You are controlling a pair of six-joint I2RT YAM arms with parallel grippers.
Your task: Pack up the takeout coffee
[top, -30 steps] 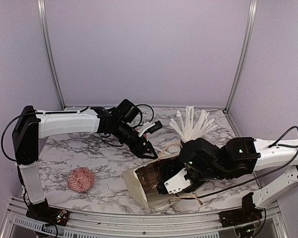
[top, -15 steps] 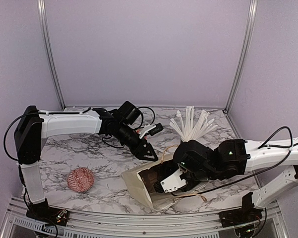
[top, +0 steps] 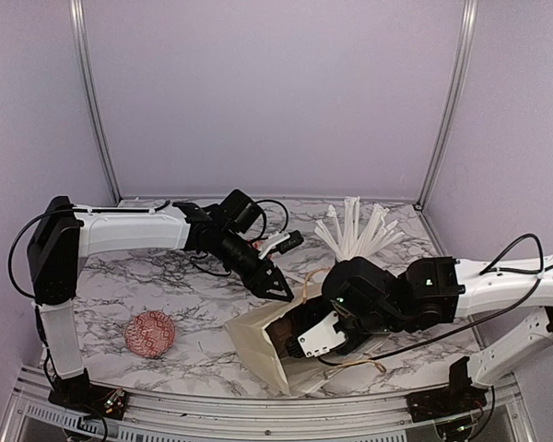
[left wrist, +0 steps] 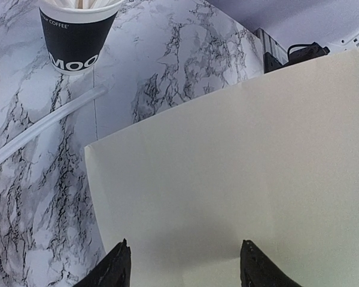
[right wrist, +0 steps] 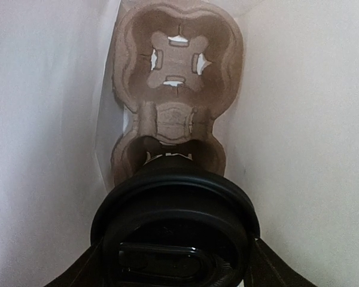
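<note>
The takeout coffee point(right wrist: 175, 203), a black cup under a round black lid, is gripped at its sides by my right gripper point(right wrist: 176, 266), which is shut on it. Cup and gripper are inside a cream paper bag point(top: 256, 348) that lies on its side with its mouth toward the right arm. The cup's base sits at the near pocket of a brown cardboard cup carrier point(right wrist: 178, 57) deeper in the bag. In the top view the right gripper point(top: 302, 337) is in the bag's mouth and the cup is hidden. My left gripper point(left wrist: 185, 264) stands open just over the bag's upper side point(left wrist: 257, 149), near its string handle point(top: 306, 279).
A black cup full of white wrapped straws point(top: 358, 232) stands behind the bag, also seen in the left wrist view point(left wrist: 78, 36). One loose straw point(left wrist: 42, 128) lies on the marble. A red-and-white patterned bowl point(top: 150, 333) sits at the front left.
My right arm has pushed left, deeper into the bag, with the cup. The bag's mouth has shifted slightly right. My left gripper has edged down toward the bag's top edge.
</note>
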